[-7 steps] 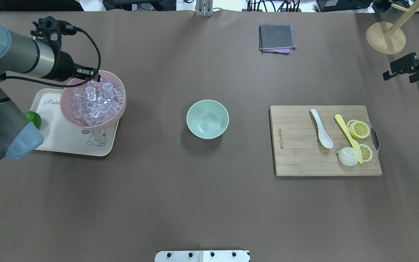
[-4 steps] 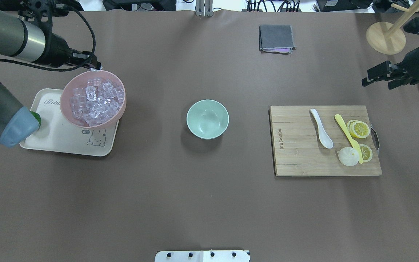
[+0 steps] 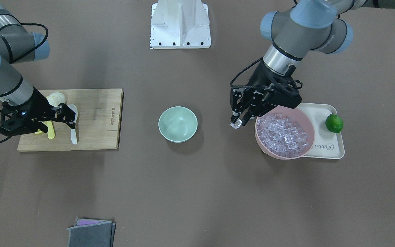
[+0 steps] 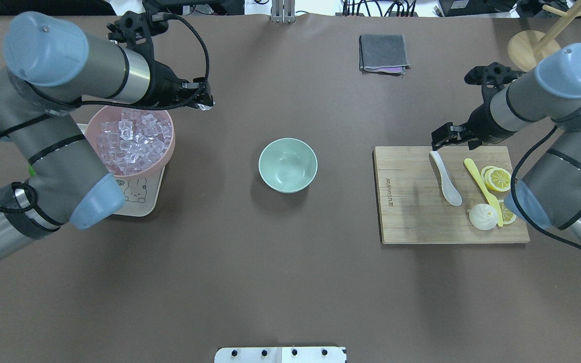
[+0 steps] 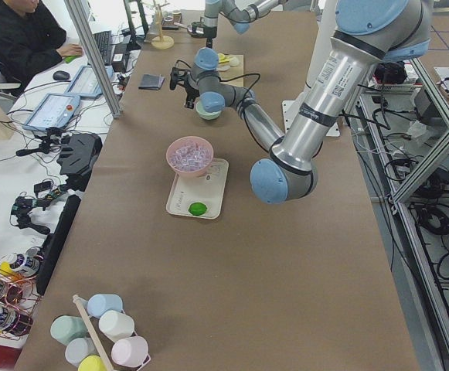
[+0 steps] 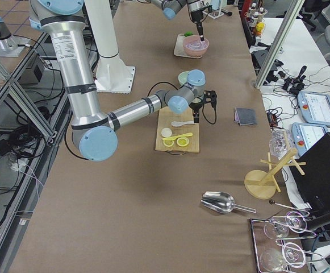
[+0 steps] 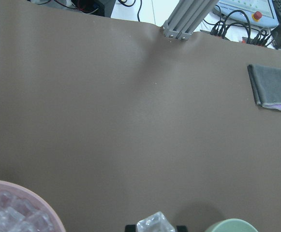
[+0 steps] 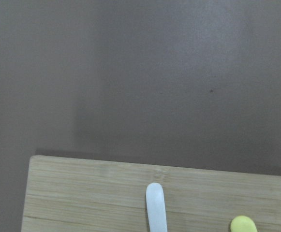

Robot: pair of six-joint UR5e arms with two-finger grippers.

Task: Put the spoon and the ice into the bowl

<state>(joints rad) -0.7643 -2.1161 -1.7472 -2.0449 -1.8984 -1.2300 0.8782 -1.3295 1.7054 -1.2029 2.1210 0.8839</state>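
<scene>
The white spoon lies on a wooden cutting board, handle toward the far edge; it also shows in the front view and the right wrist view. My right gripper hovers open over the spoon's handle end. The mint-green bowl stands at the table's middle with nothing visible in it. Ice cubes fill a pink bowl. My left gripper is shut on one ice cube, held in the air between the pink bowl and the mint bowl; the cube shows in the left wrist view.
A yellow knife, lemon slices and a white bun share the board. The pink bowl sits on a cream tray with a lime. A grey cloth lies at the far side, a wooden stand at the far right.
My left gripper has lifted an ice cube out of the pink bowl and moved right toward the mint bowl. My right arm has swung in over the board's far edge by the spoon.
</scene>
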